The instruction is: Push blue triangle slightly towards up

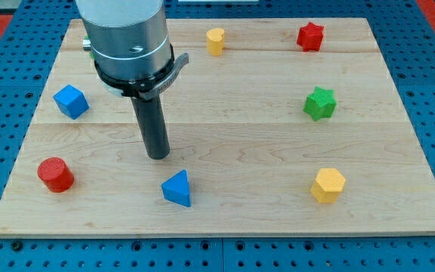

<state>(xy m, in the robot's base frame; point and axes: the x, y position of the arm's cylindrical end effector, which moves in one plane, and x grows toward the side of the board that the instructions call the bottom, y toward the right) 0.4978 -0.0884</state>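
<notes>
The blue triangle [177, 188] lies on the wooden board [232, 128] near the view's bottom, left of centre. My tip [157, 156] is on the board just above and slightly left of the blue triangle, a short gap apart from it. The rod rises from there to the arm's grey cylinder at the view's top left.
A blue cube [71, 101] sits at the left, a red cylinder [54, 174] at the bottom left. A yellow block [215, 41] and red star [310, 36] sit along the top. A green star [320, 103] is at the right, a yellow hexagon [328, 185] at the bottom right.
</notes>
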